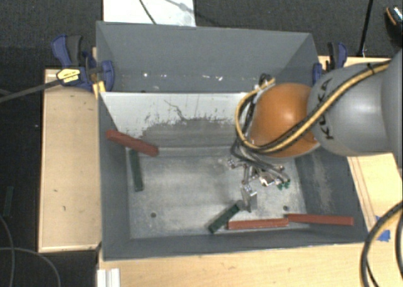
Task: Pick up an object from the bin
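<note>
My gripper [250, 195] hangs low over the right half of the bin floor, under the orange wrist cover. Just below and left of it lies a short dark green block [223, 219], close to the front wall. A flat red stick [257, 223] lies along the front wall, touching the green block's right end. A second red stick [318, 219] lies further right along the same wall. Nothing shows in the gripper.
At the left, a red stick [132, 143] leans against the bin's left wall, with a dark green stick [135, 170] lying below it. The arm and its cables cover the bin's right rear corner.
</note>
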You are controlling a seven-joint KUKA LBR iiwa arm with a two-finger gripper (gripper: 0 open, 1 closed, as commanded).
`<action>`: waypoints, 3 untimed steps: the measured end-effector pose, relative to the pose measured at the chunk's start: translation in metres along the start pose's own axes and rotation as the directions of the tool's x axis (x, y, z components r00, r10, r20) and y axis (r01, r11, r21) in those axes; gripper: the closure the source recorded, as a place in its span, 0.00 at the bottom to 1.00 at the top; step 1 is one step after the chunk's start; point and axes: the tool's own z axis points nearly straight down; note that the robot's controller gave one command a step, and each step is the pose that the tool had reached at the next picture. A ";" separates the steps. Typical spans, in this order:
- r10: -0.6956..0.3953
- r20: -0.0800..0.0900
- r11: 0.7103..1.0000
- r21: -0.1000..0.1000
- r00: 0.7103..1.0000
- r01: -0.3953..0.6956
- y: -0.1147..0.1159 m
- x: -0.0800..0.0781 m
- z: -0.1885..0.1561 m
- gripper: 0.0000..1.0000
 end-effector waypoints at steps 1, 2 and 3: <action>-0.346 0.004 0.938 0.002 0.938 0.346 0.004 0.072 -0.010 0.00; -0.311 0.006 0.950 0.006 0.950 0.311 0.006 0.069 -0.006 0.00; -0.209 0.007 0.978 0.002 0.978 0.209 -0.009 0.073 -0.002 0.00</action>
